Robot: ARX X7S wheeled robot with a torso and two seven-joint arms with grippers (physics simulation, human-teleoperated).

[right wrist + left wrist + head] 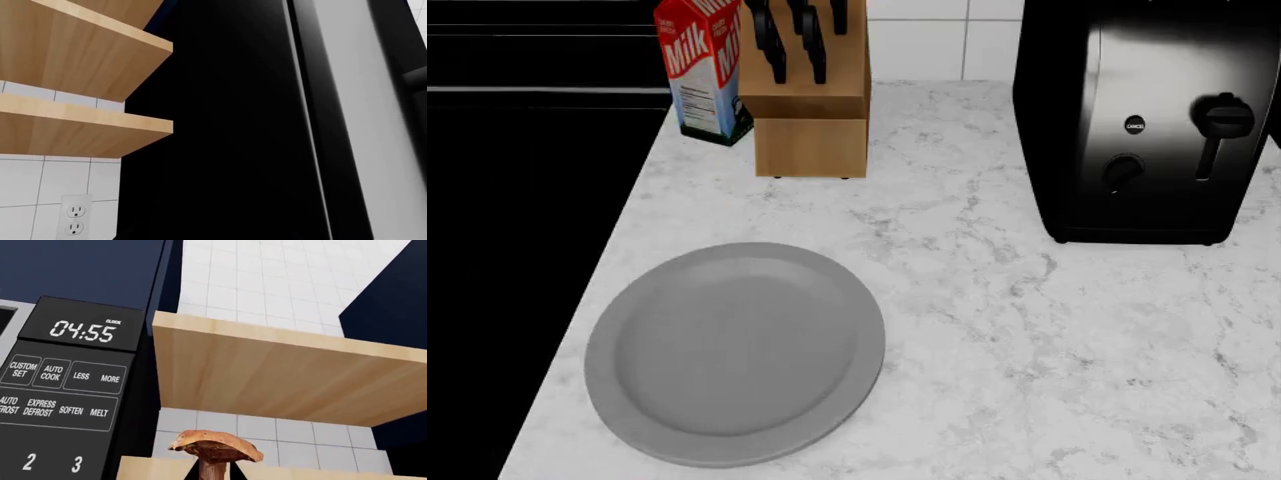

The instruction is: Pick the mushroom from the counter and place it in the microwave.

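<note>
In the left wrist view, the mushroom shows cap-up at the frame's lower edge, raised beside the microwave's control panel. It appears carried by the left arm, the dark tips of its jaws showing at the lower edge, closed on the stem; the right arm's jaws are unseen. Judged best: keep the thin stem level while moving toward the oven opening, which is not shown. The cap is reddish-brown and lumpy. Pale wooden shelves hang nearby. On the marbled white table, a smooth grey plate sits at seven o'clock, empty.
</note>
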